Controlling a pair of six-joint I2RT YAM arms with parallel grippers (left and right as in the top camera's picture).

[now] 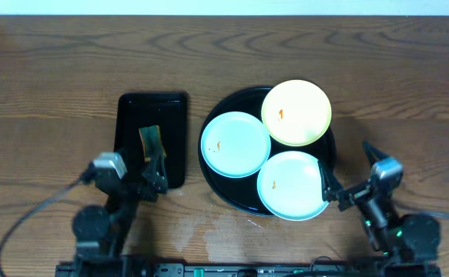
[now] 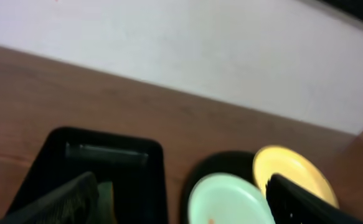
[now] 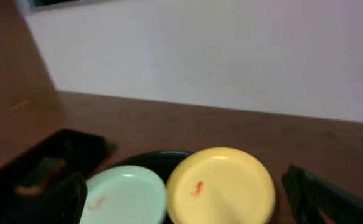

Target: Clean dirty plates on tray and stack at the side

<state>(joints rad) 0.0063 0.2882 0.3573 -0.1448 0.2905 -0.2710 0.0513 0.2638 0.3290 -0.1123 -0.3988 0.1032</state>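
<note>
**Three smeared plates on the round tray — both grippers empty**

The large round black tray (image 1: pixel 226 192) sits right of centre on the wooden counter (image 1: pixel 55 61) and carries all three plates, laid flat and crowded together. The pale yellow plate (image 1: pixel 296 112) is at the far side of the tray. One mint-blue plate (image 1: pixel 235 144) lies on the left, and the second mint-blue plate (image 1: pixel 292 185) is nearest the robot, its edge reaching over the tray's near rim. Each shows a small orange smear near its middle.

Just left of the round tray lies a smaller black rectangular tray (image 1: pixel 132 115) with a yellow-green sponge-like piece (image 1: pixel 150 141) in it.

The left gripper (image 1: pixel 156 163) hangs over the near end of the rectangular tray, jaws spread wide and holding nothing. The right gripper (image 1: pixel 350 171) is at the right side of the round tray, also spread wide and empty. Its inner finger is at the rim of the nearest mint-blue plate — whether it touches cannot be told.
</note>
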